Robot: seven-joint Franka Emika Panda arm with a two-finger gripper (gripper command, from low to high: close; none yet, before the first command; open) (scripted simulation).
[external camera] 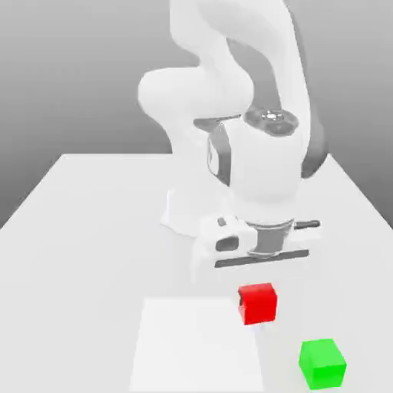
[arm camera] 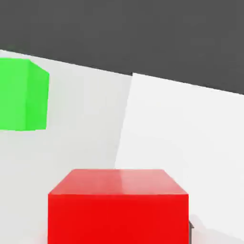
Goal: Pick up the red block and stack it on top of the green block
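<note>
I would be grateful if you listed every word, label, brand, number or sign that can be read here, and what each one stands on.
There are none: no readable text stands on the red block, the green block, the white arm or the bright white square on the table.

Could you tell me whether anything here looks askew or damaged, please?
Nothing stands out: the matte bright red cube under the pincer and the matte bright green cube on the pale table both look undamaged.
</note>
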